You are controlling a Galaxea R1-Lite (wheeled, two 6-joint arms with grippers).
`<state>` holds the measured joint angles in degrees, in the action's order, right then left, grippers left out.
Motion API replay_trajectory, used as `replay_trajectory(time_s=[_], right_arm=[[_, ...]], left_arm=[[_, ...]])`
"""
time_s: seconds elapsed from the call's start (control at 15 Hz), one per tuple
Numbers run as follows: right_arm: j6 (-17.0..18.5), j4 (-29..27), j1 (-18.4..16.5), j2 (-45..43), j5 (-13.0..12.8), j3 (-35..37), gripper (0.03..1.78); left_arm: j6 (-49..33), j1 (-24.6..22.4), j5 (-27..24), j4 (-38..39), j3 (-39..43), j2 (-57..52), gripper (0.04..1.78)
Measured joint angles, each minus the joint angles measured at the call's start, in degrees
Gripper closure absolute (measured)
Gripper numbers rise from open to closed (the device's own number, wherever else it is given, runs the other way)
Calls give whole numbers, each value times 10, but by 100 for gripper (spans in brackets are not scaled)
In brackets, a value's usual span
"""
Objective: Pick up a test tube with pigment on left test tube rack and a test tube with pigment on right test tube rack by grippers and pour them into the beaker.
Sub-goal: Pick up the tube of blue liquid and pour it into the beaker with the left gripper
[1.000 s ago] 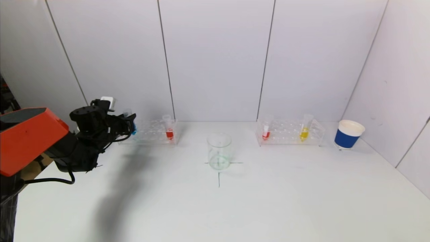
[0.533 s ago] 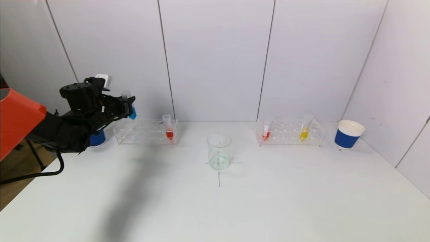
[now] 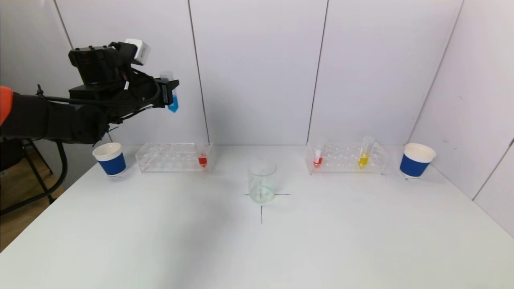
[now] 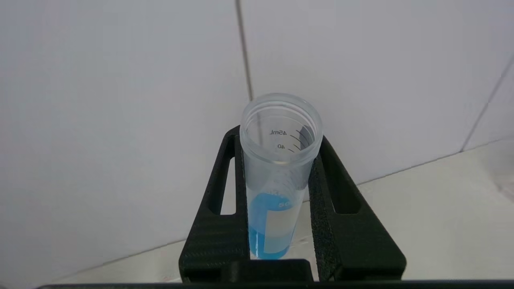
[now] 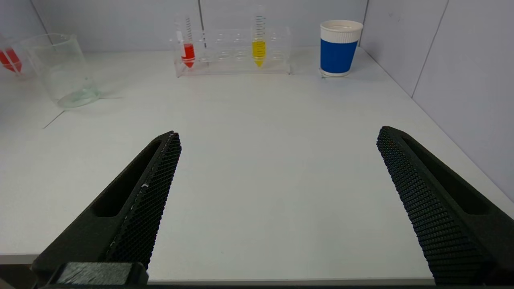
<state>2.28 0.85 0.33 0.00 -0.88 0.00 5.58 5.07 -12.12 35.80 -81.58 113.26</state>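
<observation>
The white table (image 3: 257, 249) carries 2 clear racks, left (image 3: 173, 157) and right (image 3: 346, 158), along its rear edge, a glass beaker (image 3: 262, 182) on a cross mark between them, and 2 blue-banded cups, left (image 3: 109, 159) and right (image 3: 417, 160), outboard.

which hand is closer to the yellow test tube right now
Right. The right hand hangs open over the table's near edge, facing the yellow test tube; the left hand is raised at the far left.

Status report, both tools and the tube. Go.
Left tool shut on blue-pigment tube, upright, high above left rack. Right tool open, low over the table, empty. Beaker stands clear, nothing blocking.
</observation>
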Motion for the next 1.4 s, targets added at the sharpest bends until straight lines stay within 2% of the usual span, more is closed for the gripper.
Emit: replay_trajectory(time_s=[0.2,0.47,0.73,0.93,1.4], right_arm=[[0,0,0,0,0,0,4],[0,0,0,0,0,0,4],[0,0,0,0,0,0,4],[0,0,0,0,0,0,4],[0,0,0,0,0,0,4]], left_arm=[[38,42,0,-47,-36,-17,137],[45,108,-16,-122,-90,-23,137],[60,152,-98,-201,-146,-12,137],[146,158,-155,-207,-173,19,137],[345,165,-285,-222,-179,84,137]])
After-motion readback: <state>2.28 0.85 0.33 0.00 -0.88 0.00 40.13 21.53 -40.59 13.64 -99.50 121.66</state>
